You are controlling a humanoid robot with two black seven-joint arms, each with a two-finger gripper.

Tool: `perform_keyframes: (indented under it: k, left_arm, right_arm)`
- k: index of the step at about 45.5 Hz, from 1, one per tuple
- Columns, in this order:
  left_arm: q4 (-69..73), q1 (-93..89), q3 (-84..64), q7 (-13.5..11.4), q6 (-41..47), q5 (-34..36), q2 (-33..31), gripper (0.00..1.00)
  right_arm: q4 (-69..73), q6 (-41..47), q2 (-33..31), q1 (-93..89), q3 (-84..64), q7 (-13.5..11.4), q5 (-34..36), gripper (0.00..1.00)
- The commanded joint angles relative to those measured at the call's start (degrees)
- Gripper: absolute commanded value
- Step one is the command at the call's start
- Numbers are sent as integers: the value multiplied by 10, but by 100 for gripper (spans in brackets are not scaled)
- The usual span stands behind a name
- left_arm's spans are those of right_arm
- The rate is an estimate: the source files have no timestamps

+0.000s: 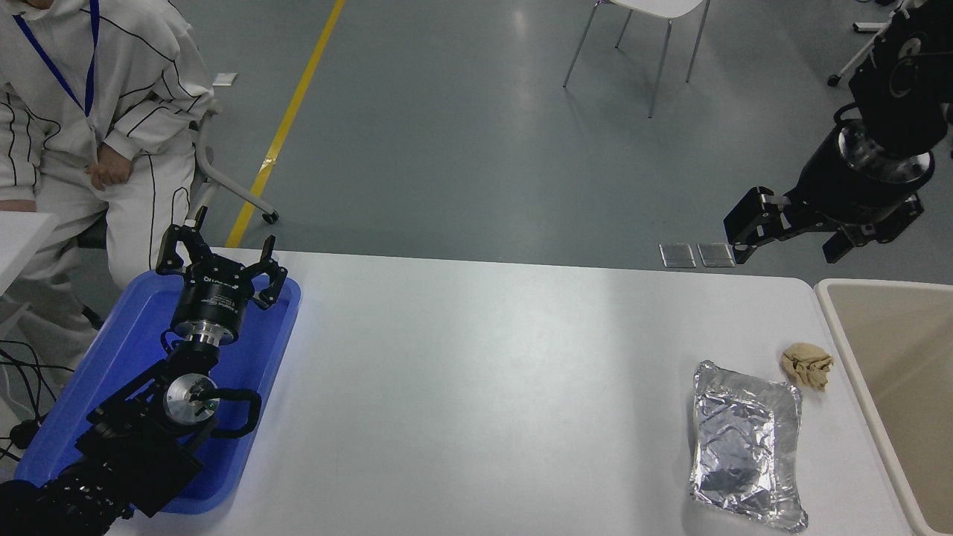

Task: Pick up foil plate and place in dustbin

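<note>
Starting the reach step, I see the right tool [789, 238] raised beyond the counter [476, 357], spread open and holding nothing, while the foil plate [747, 445] lies just beside the dustbin [841, 327]; next I judge a descent onto its rim.

**One high head camera, looking forward and down**

A single view, set high on the robot's side of the flat white table [476, 372], faces its far edge and the grey floor beyond. Both black arms enter from the sides. The large beige plastic bin [886, 357] is cut by the right edge, so its depth probably cannot be judged
</note>
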Motion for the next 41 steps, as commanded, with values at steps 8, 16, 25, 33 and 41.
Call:
perform_keyframes:
  k: [8,16,25,33,41]
  left_arm:
    - [0,-1,0,0,0,0,0,100]
    - [0,-1,0,0,0,0,0,100]
    - [0,0,0,0,0,0,0,100]
    - [0,-1,0,0,0,0,0,100]
    - [0,-1,0,0,0,0,0,100]
  right_arm:
    - [0,0,0,10,1,0,0,100]
    - [-1,0,0,14,3,0,0,100]
    - [-1,0,-3,26,1,0,0,100]
    - [-1,0,-2,26,1,0,0,100]
    - [-1,0,-4,26,0,0,0,100]
